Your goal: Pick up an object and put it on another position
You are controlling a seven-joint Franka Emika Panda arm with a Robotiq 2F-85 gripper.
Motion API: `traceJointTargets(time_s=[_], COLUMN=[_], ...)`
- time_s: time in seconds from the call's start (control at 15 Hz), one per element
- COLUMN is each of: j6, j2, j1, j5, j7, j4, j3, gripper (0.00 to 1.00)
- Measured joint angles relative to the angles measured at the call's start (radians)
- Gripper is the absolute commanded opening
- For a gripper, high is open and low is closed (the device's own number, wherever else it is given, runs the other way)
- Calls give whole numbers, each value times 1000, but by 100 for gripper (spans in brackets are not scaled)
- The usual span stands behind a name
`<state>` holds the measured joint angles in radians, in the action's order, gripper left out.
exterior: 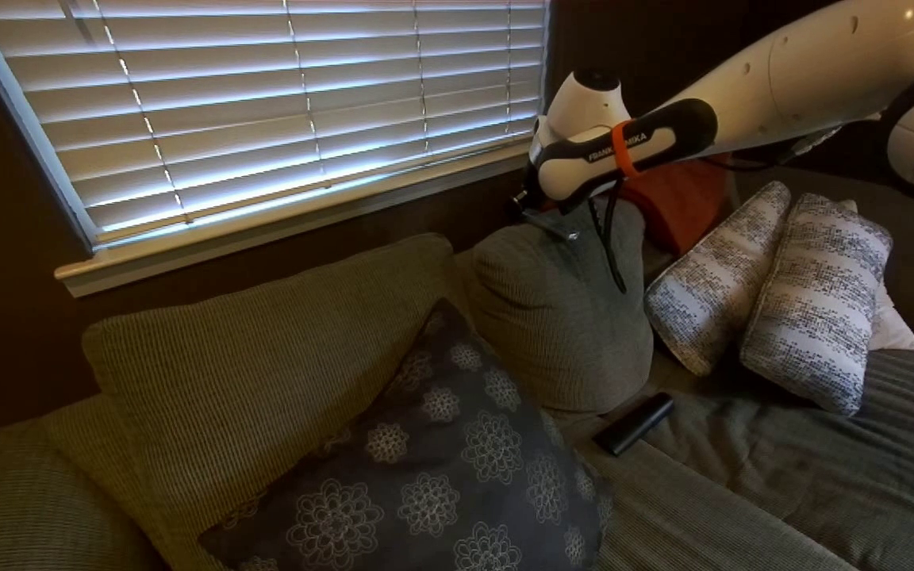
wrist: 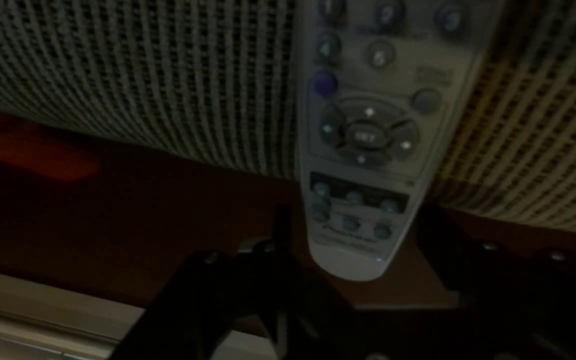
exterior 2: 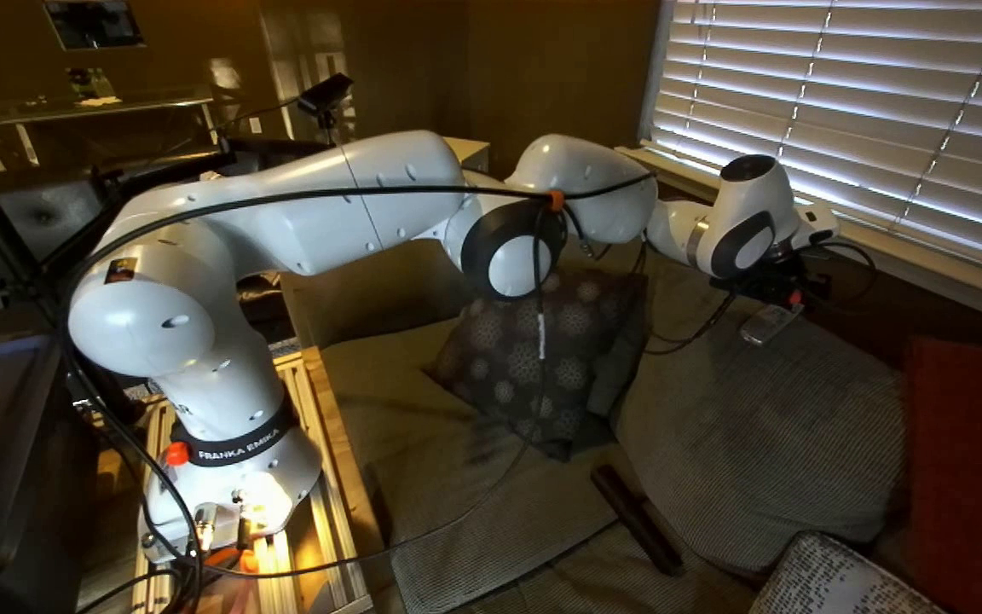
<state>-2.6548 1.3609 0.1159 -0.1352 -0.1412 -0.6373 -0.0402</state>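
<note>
With the Robotiq gripper (wrist: pixel 354 215), straddles the lower end of the silver-grey remote control (wrist: pixel 368 175): fingers parted, unclenched, a visible gap along one edge; contact at the opposite edge impossible to tell. As for the remote: rests across the top edge of the plump beige ribbed cushion (exterior: pixel 564 317), button side up, tapered end jutting past the fabric above a dark gap. Shows round number keys, one violet key and a ring of direction keys about a central SET key; smaller print too blurred to read. Spans the sofa (exterior 2: pixel 499 550) with the white Franka Panda arm (exterior 2: pixel 406 170), wrist just above the cushion in both exterior views, black cable (exterior 2: pixel 329 194) strapped along the links.

Down on the sofa, near the foot of the cushion: a black, remote-shaped bar (exterior: pixel 633 423). To one side, leaning at a tilt: a dark grey pillow (exterior: pixel 441 444) with pale stitched flowers. To the opposite side: an orange-red pillow (exterior: pixel 683 202), then two speckled black-and-white pillows (exterior: pixel 818 305) side by side, a plain pale pillow (exterior: pixel 893 325) partly hidden behind. Farther back, above the sofa: white slatted blinds (exterior: pixel 266 119).
</note>
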Motion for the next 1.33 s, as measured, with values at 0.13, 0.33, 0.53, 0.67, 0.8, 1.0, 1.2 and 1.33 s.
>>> traceJointTargets(time_s=[0.13, 0.33, 0.53, 0.67, 0.8, 1.0, 1.2, 1.33], j6=[0, 0, 2, 16, 50, 119, 185, 206], j2=[2, 2, -4, -18, -42, -91, -154, -204], j1=[0, 0, -1, 1, 8, 28, 58, 82], j5=[0, 0, 0, 0, 0, 0, 0, 2], j7=[4, 10, 31, 44, 51, 51, 31, -13], j4=[1, 5, 11, 11, 10, -8, -72, -142], j3=[1, 1, 1, -1, -3, -6, 2, 32], gripper=[100, 100, 100, 100, 100, 100, 100, 100])
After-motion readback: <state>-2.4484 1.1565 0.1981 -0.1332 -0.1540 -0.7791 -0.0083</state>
